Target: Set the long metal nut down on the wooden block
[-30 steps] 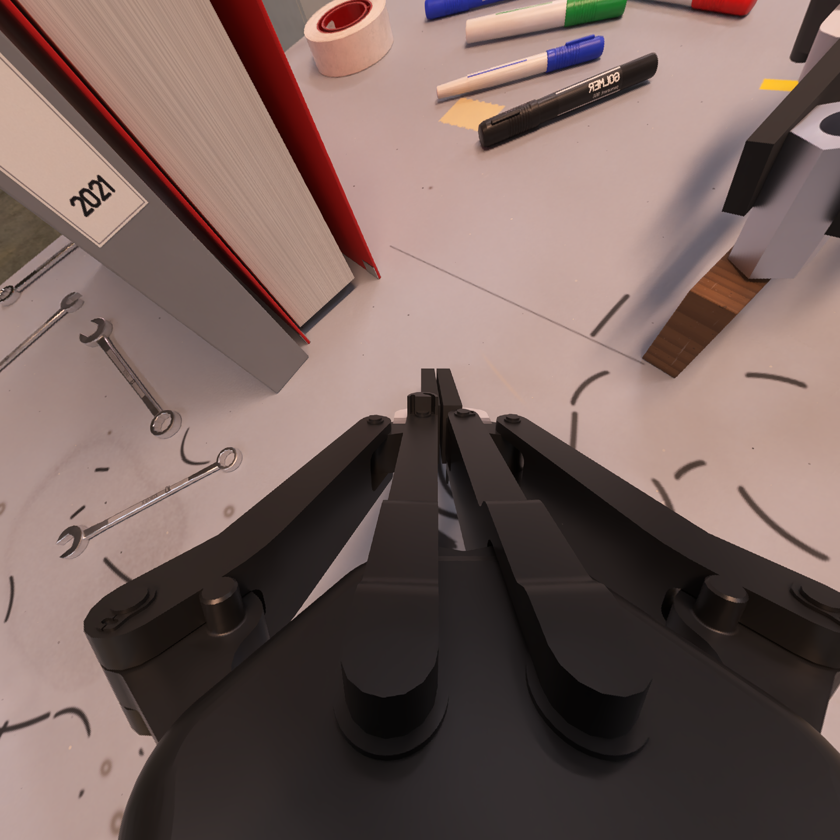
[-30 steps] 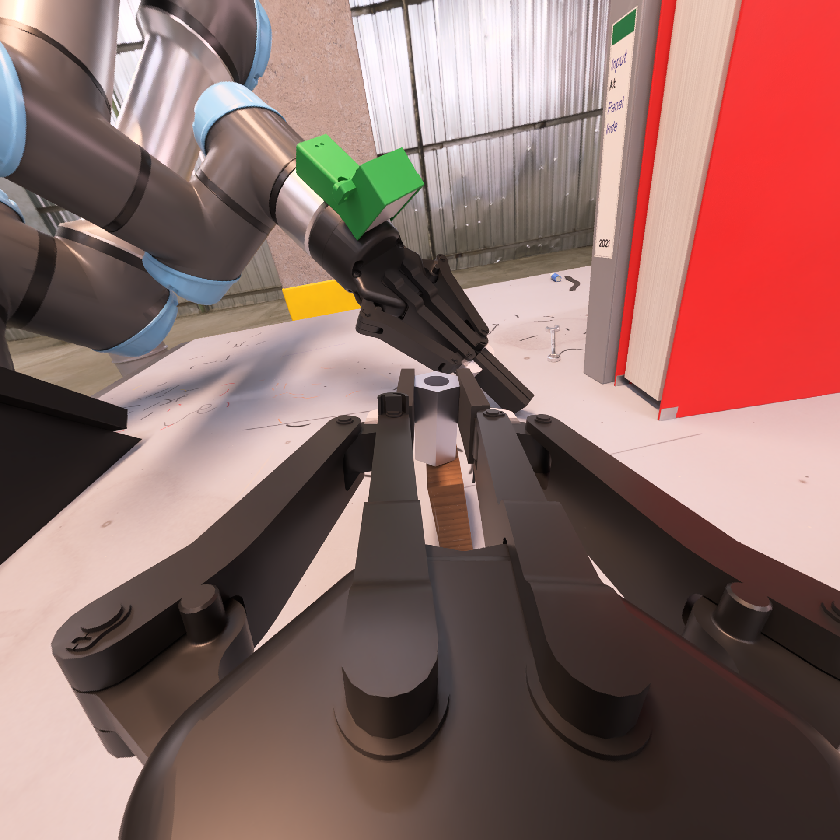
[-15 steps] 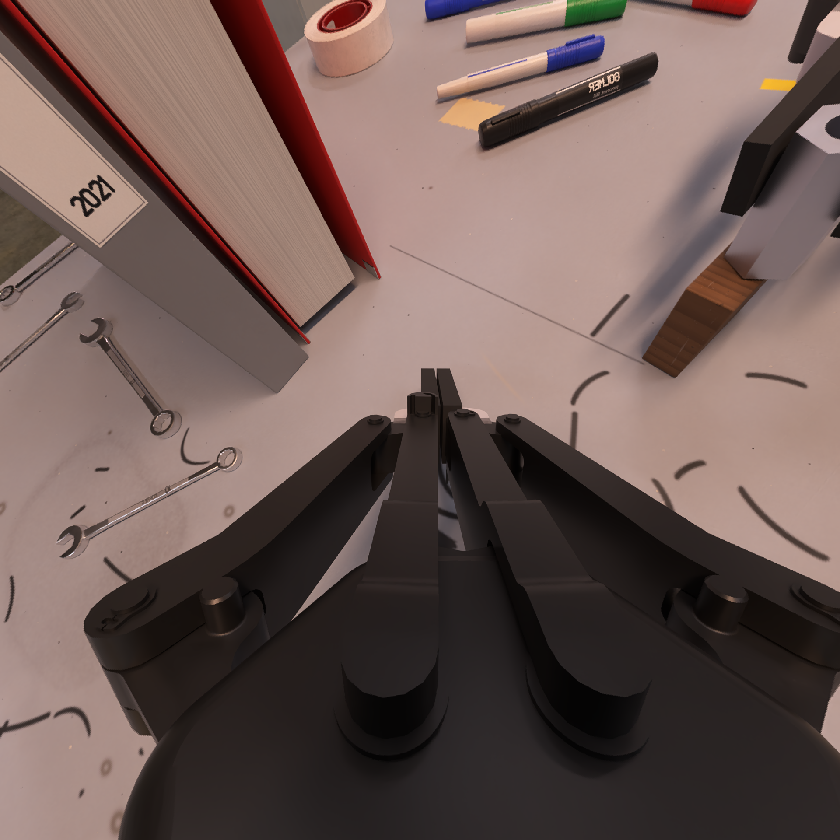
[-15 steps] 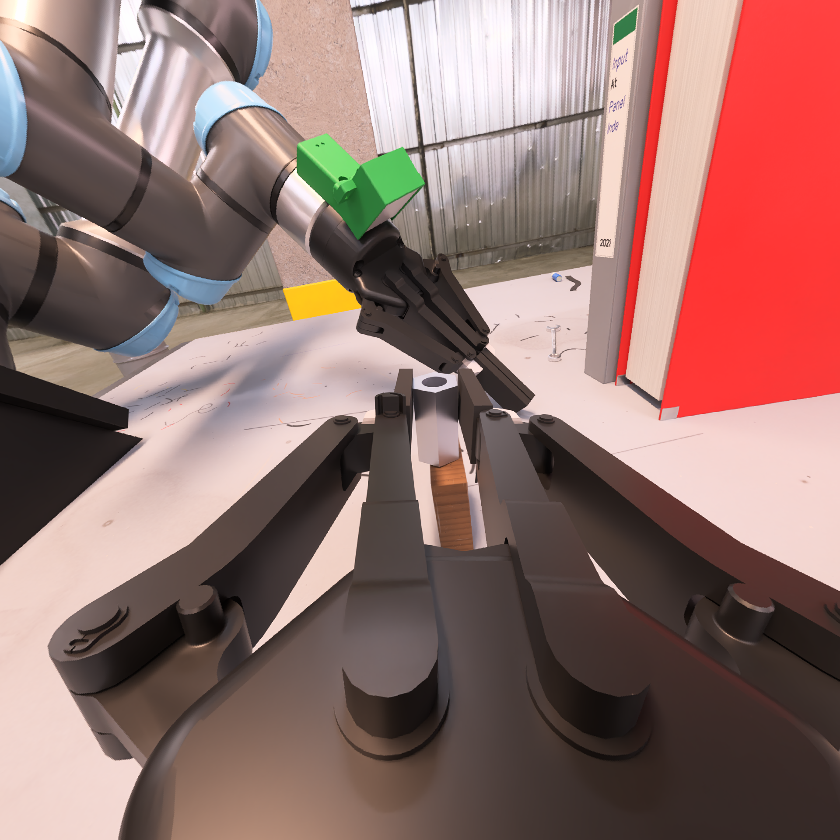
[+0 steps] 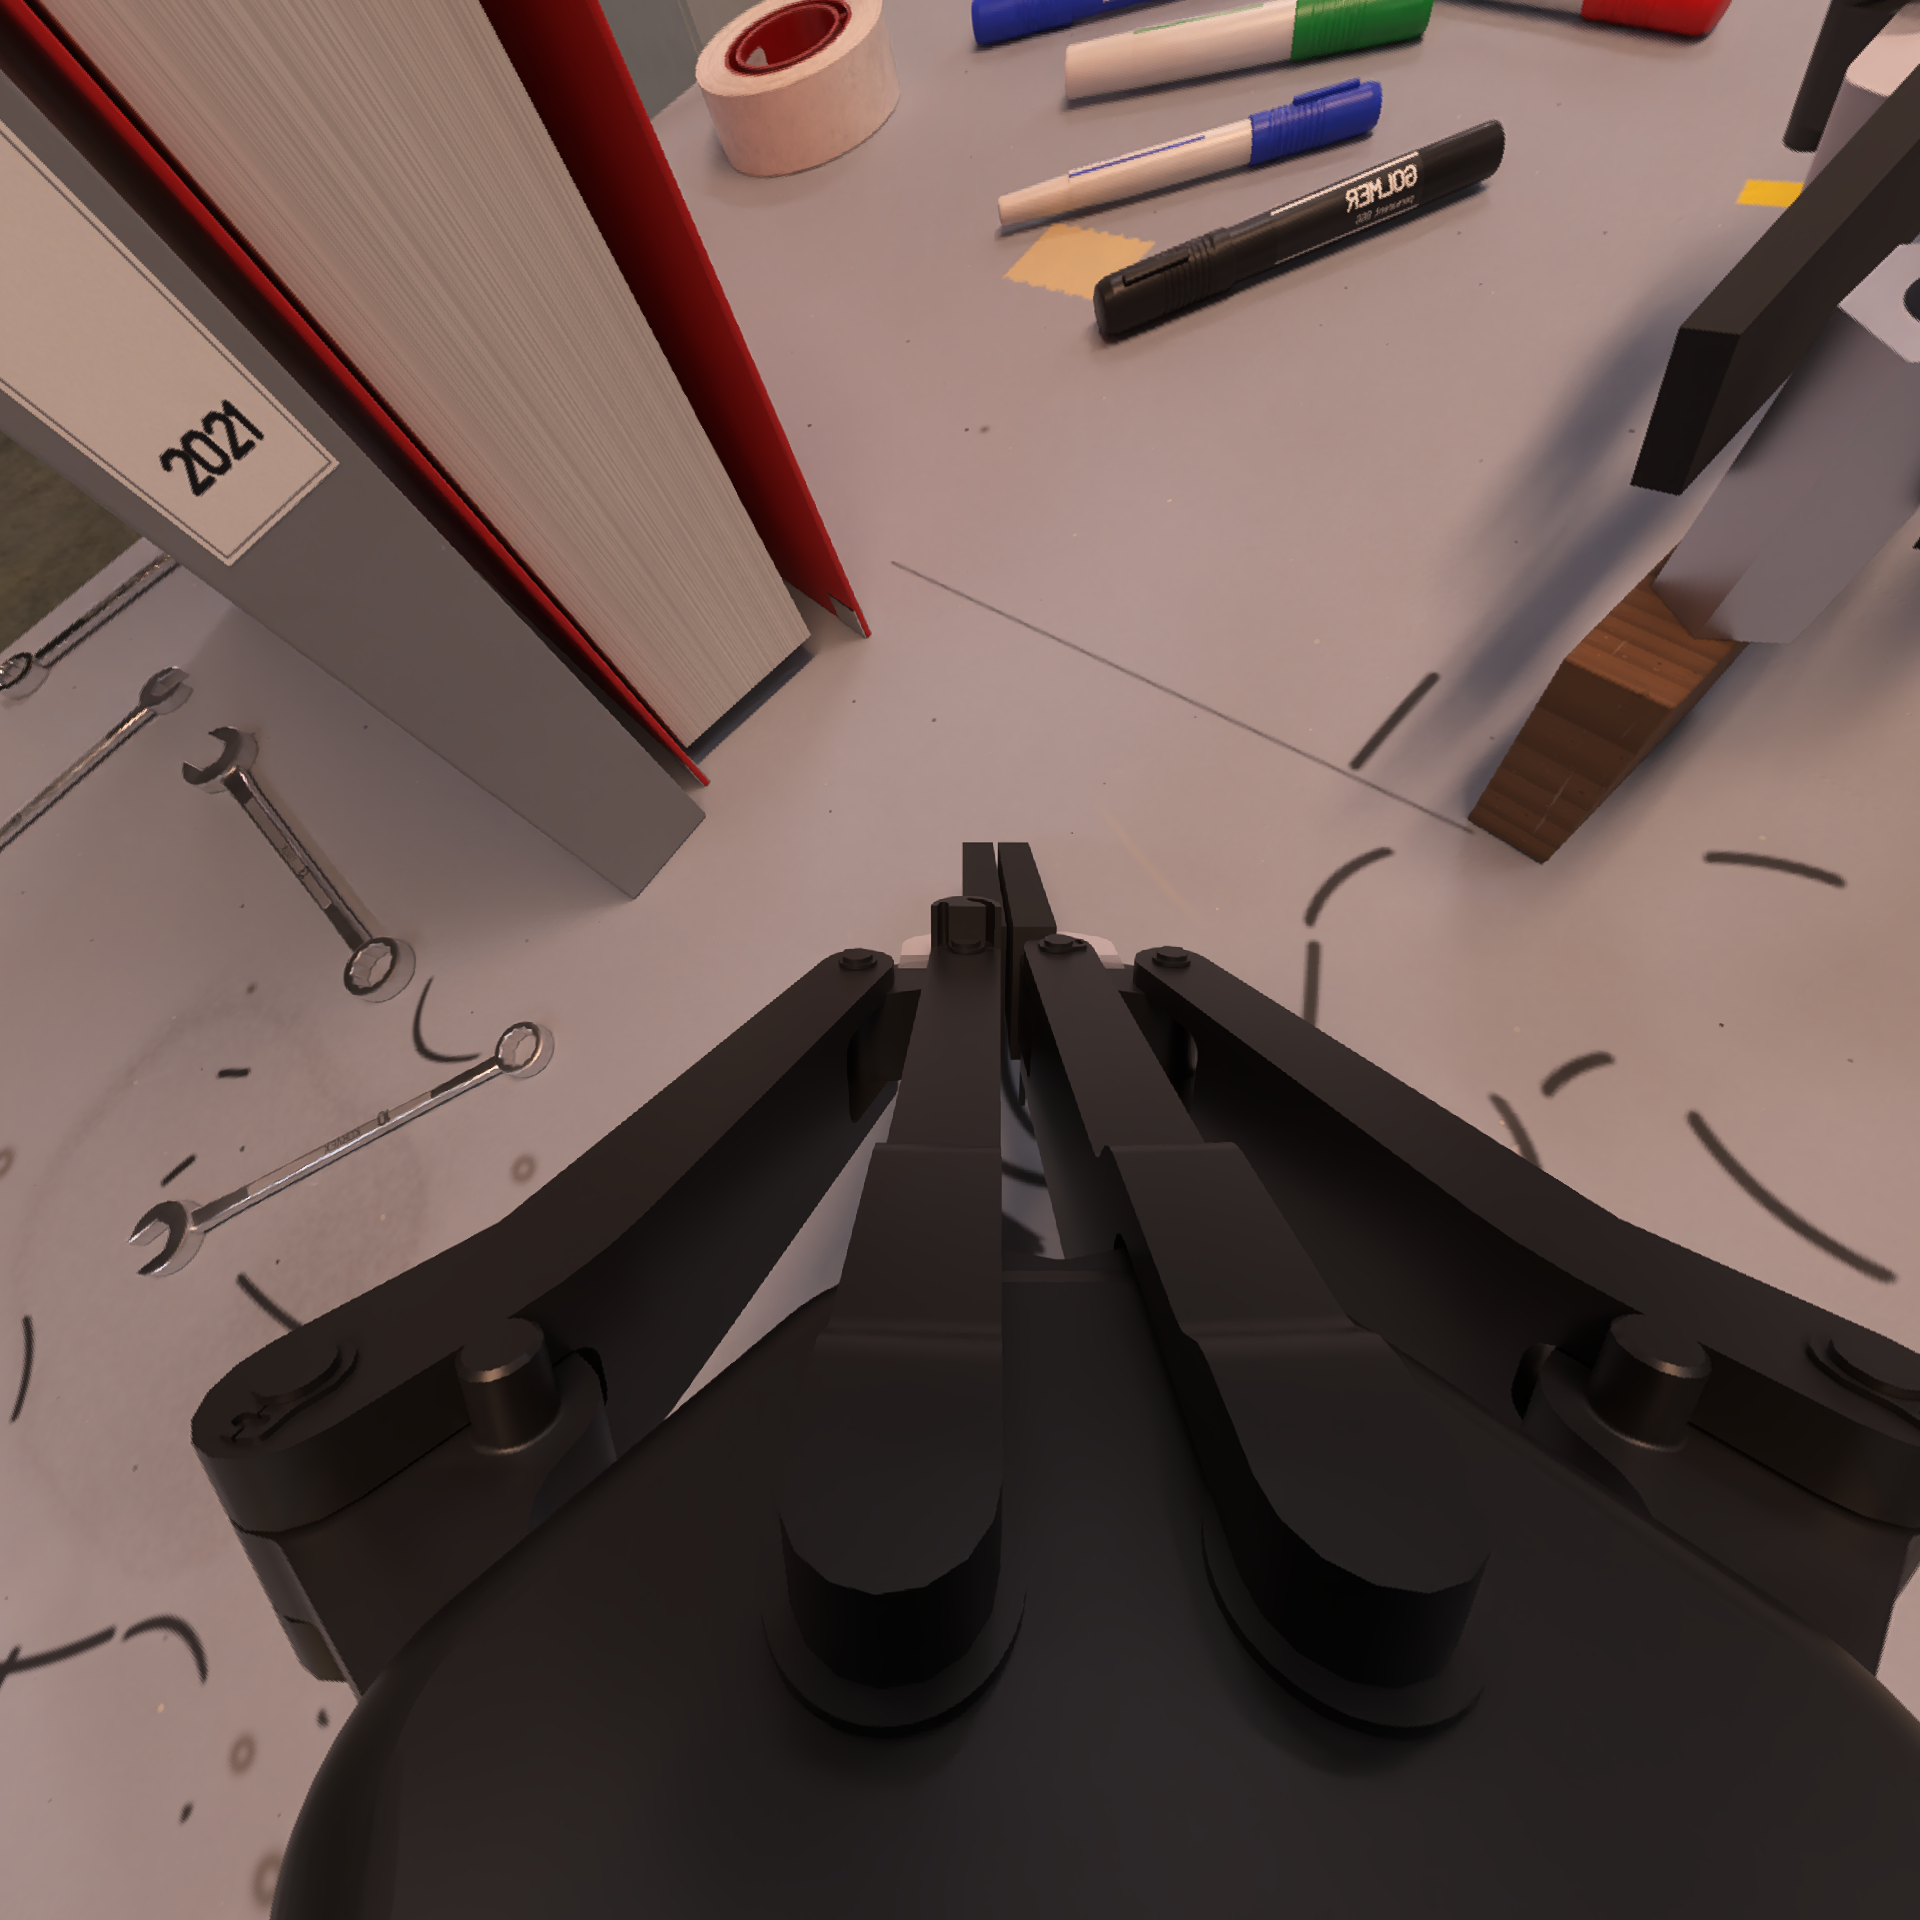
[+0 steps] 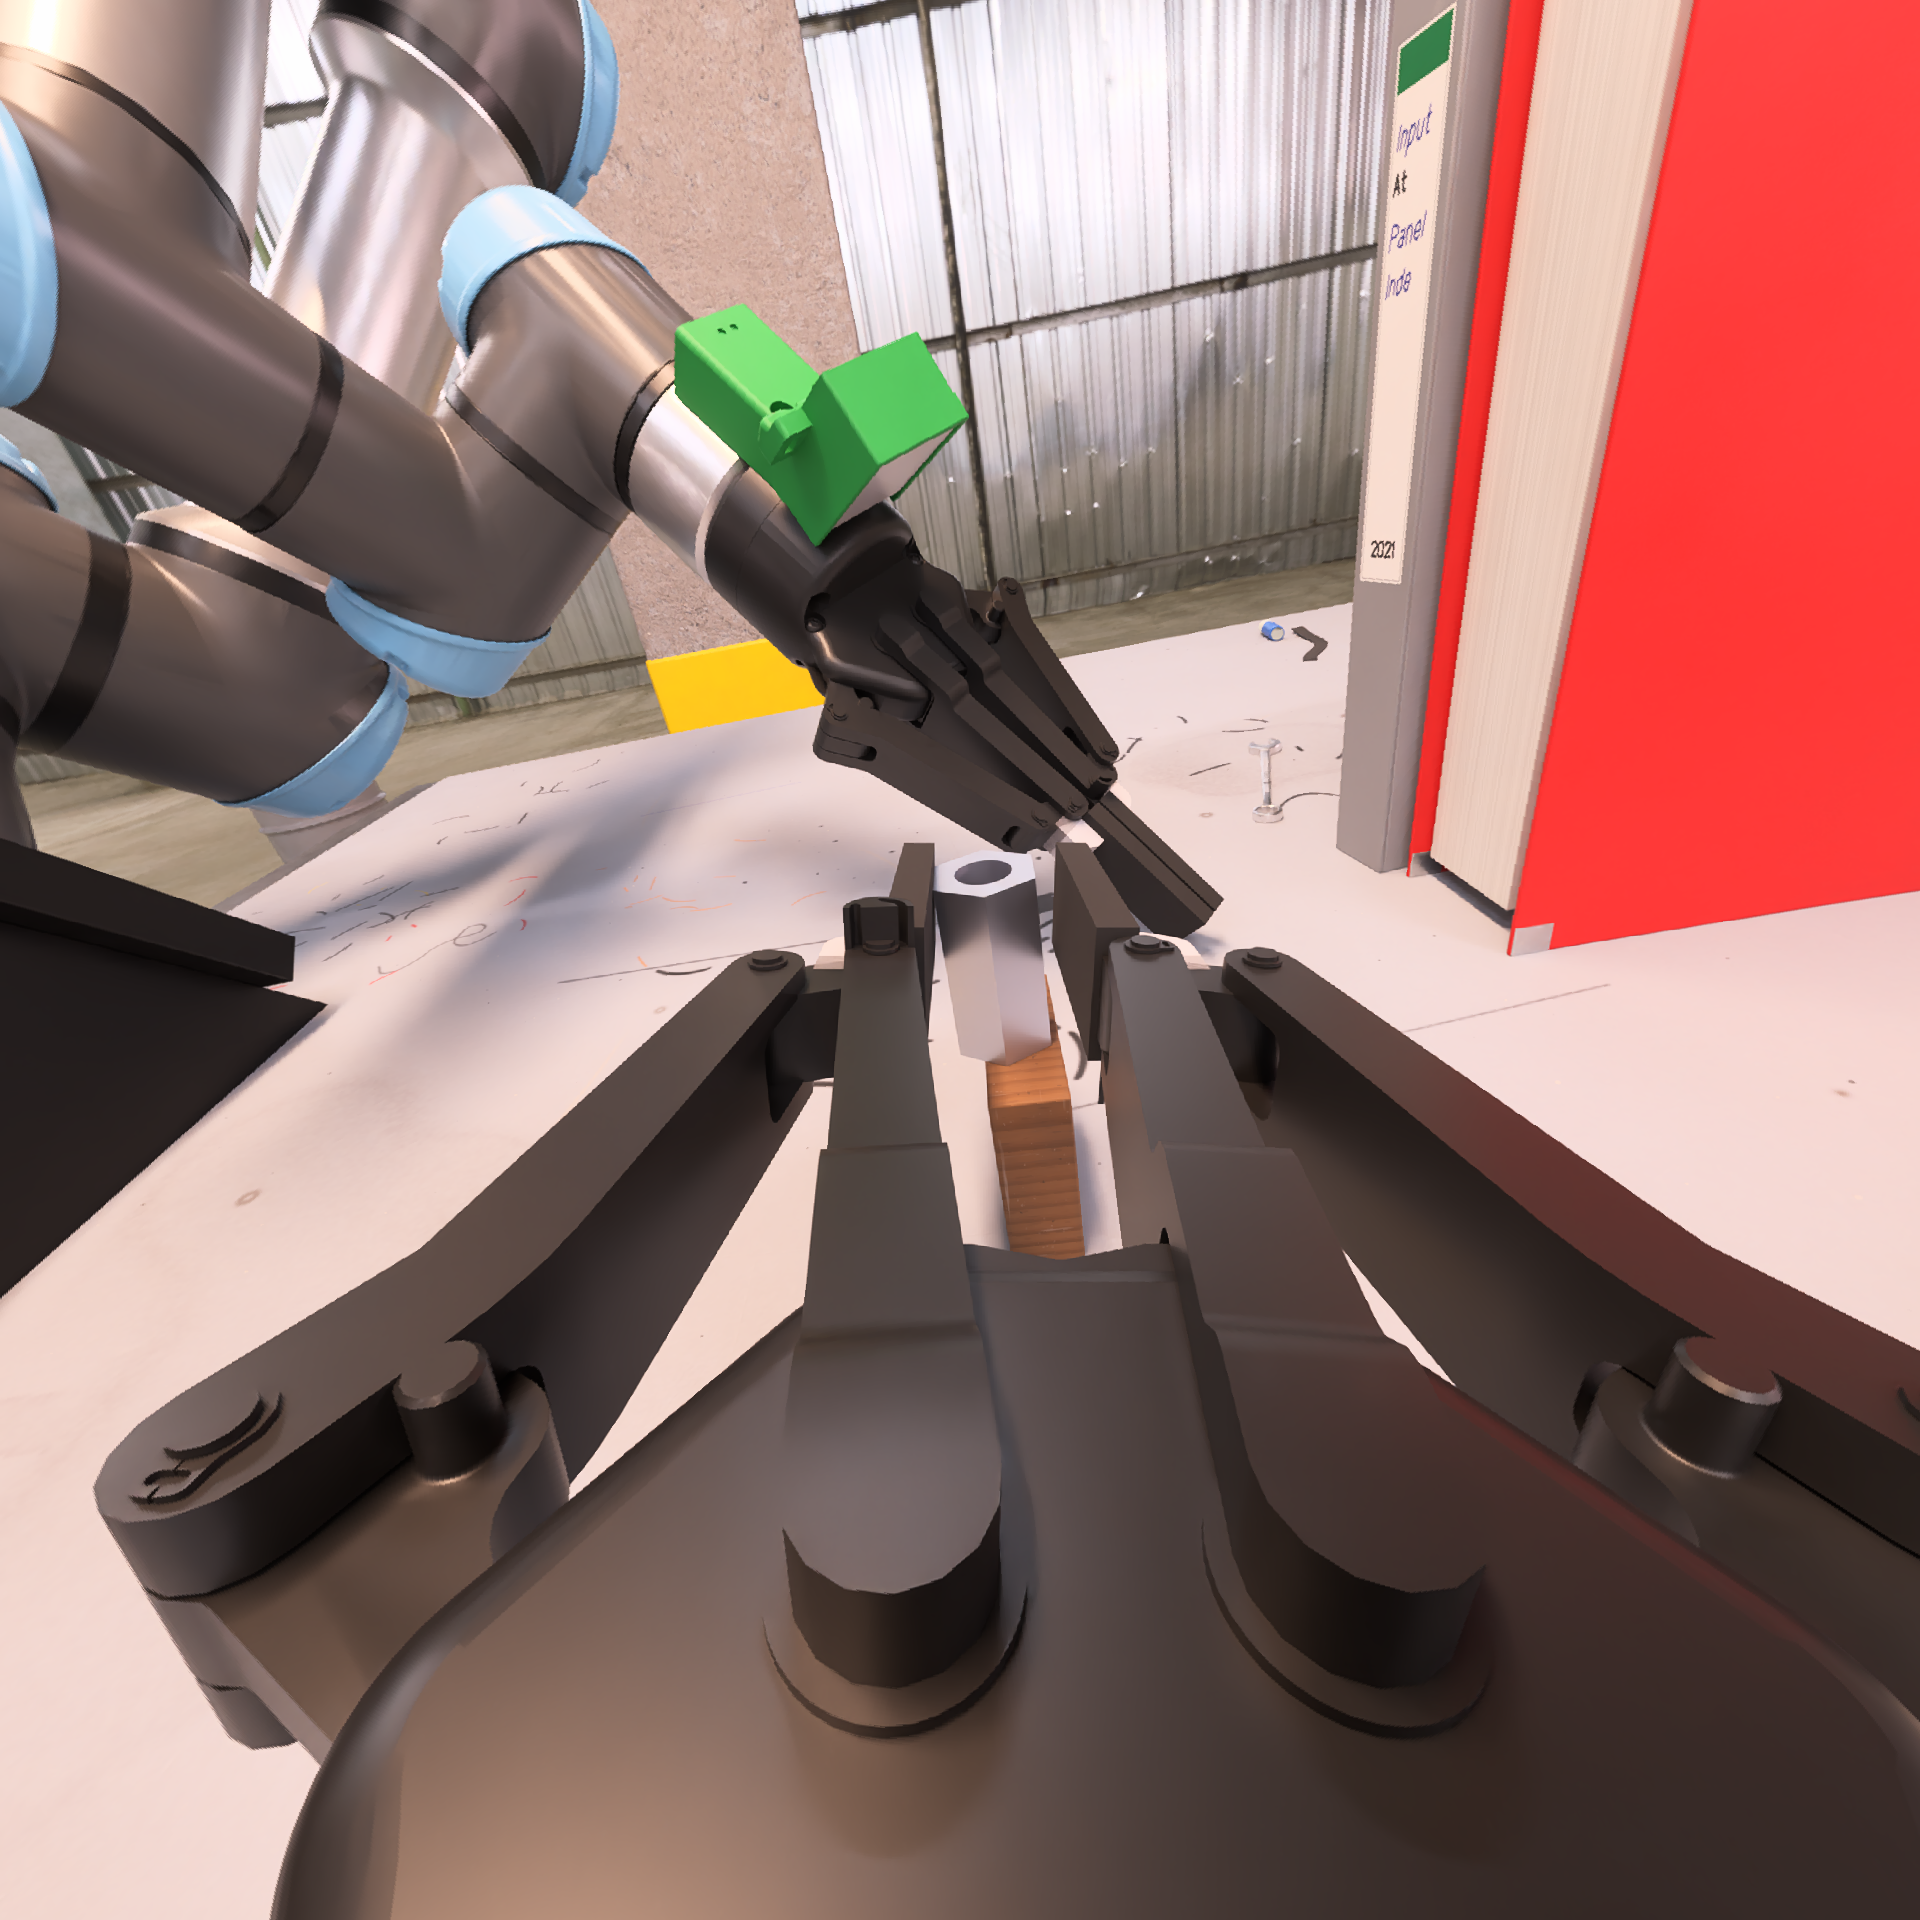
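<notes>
- Grey and scribbled with dark pen marks, the tabletop [image 5: 1091, 540] carried loose clutter: wrenches [image 5: 332, 1138], markers [image 5: 1299, 223] and a roll of tape [image 5: 795, 88], with a red binder [image 5: 582, 343] standing upright beside a grey one.
- At the right gripper [image 6: 992, 914], the fingers were parted: a gap showed on the right side of the long metal nut [image 6: 987, 966], so the pinch looked released, not clamping.
- That nut stood nearly upright, bore up, its lower end on the far end of the wooden block [image 6: 1029, 1153], which lay flat on the table.
- Placement looked essentially made; the fingers were above the block, with the nut leaning slightly on the narrow wood.
- Nearby, the left gripper [image 5: 995, 868] hung low over bare table with its fingers pressed together and empty, probably parked clear of the block.
</notes>
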